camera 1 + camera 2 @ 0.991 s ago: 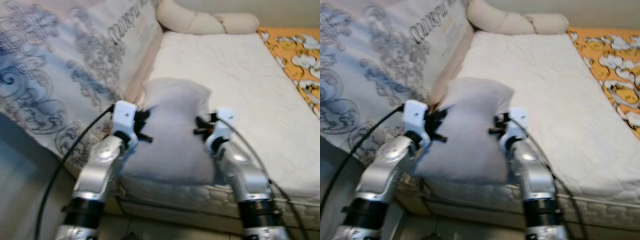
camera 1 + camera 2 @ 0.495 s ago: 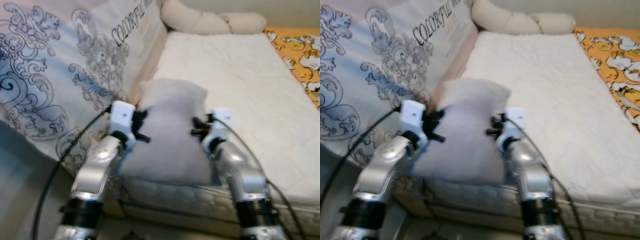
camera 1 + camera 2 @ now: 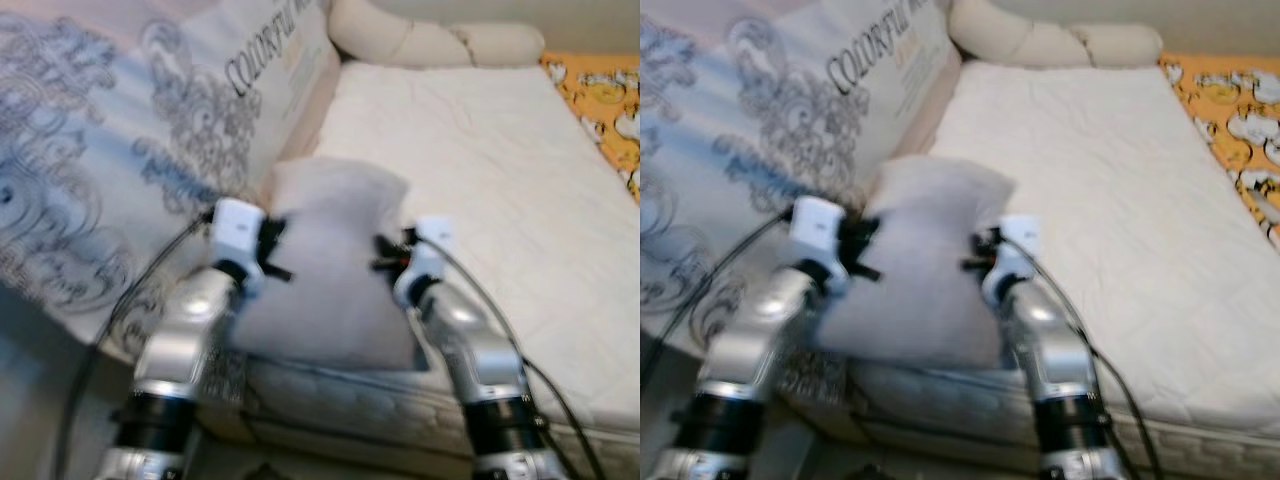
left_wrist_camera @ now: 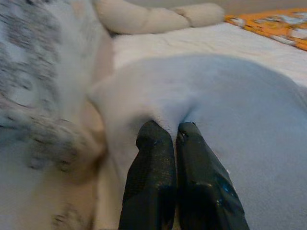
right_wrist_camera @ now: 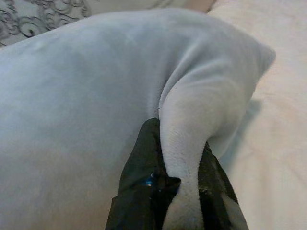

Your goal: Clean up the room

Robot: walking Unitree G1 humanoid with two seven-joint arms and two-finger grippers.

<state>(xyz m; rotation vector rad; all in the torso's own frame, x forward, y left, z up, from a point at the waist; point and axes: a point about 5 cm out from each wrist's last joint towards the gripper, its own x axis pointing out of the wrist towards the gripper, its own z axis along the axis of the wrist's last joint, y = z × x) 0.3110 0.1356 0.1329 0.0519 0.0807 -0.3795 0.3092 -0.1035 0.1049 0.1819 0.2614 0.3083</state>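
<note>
Soft pale grey pillow (image 3: 335,265) at near edge of white quilted mattress (image 3: 500,180), beside patterned upright mattress (image 3: 110,170); left gripper (image 4: 173,139) and right gripper (image 5: 180,158) both clamped on pillow fabric, either side.

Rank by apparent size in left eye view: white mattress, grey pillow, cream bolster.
1. white mattress
2. grey pillow, nearer the camera, so it looks bigger than it is
3. cream bolster, farthest away, so its true size is unsure
</note>
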